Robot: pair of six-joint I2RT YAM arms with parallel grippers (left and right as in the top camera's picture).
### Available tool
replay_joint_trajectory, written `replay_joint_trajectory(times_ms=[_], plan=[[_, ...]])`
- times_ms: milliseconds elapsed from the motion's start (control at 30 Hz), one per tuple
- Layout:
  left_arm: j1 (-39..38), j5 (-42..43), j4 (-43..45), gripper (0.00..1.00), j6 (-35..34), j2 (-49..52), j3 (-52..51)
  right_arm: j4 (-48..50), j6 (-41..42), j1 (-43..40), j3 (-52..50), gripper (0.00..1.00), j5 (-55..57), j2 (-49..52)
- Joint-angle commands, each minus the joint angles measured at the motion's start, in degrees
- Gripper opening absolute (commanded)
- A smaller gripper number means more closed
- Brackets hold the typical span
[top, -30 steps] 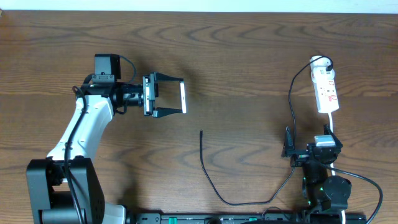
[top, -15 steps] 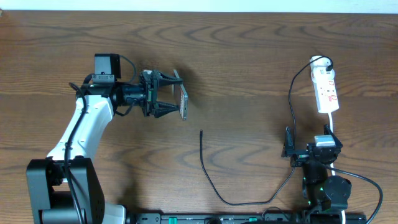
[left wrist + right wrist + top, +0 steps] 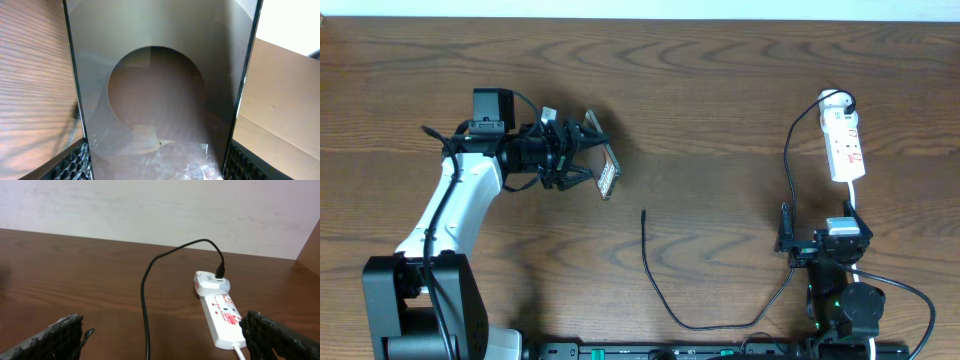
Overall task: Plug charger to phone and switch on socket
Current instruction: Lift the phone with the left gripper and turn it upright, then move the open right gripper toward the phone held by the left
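The left gripper [image 3: 596, 158] clamps the phone [image 3: 608, 170] at the table's 10 o'clock. It is now rolled, so the phone tilts instead of standing upright as before. The right gripper [image 3: 784, 235] stays spread wide and empty at 4 o'clock.

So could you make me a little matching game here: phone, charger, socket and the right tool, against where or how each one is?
Things:
1. phone
2. charger
3. socket
4. right tool

Place or state:
A. wide open, holding nothing
B. free end lying loose mid-table
C. gripped, tilted, by the left tool
D. lying on the table's right side, near the far edge

Pairs: 1-C, 2-B, 3-D, 4-A
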Motion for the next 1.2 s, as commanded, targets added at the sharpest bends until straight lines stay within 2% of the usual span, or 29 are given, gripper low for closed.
replay_joint_trajectory(times_ms=[0,133,267,433,667,900,1033,1167], plan=[[0.1,-4.6,-0.9,0.07,3.9,-1.5,0.6,1.5,-0.2,1.1,-0.1,0.99,0.2,-0.1],[0.1,-5.0,-0.4,0.07,4.0,-1.5,0.6,5.1,4.7,1.1,0.0,0.99,-5.8,-0.1],[0.1,-5.0,0.6,0.07,4.0,-1.5,0.6,4.3,13.8,1.1,1.4,0.99,-8.2,0.5],[0.1,-5.0,0.7,0.07,4.0,-1.5,0.6,4.0,18.3,1.1,6.1,0.99,-14.5,6.3],[0.1,-5.0,1.1,0.07,3.9,-1.5,0.6,4.1,24.2,1.1,18.3,0.99,-26.2,25.6],[0.2,-5.9,1.5,0.07,3.6,-1.5,0.6,5.2,33.7,1.1,31.7,0.99,-45.0,48.3],[0.1,-8.2,1.7,0.07,2.6,-1.5,0.6,14.1,41.1,2.7,36.3,0.99,-57.7,60.0],[0.1,-10.5,1.8,0.07,0.4,-1.5,0.6,31.6,54.6,7.8,37.3,0.99,-61.1,69.7]])
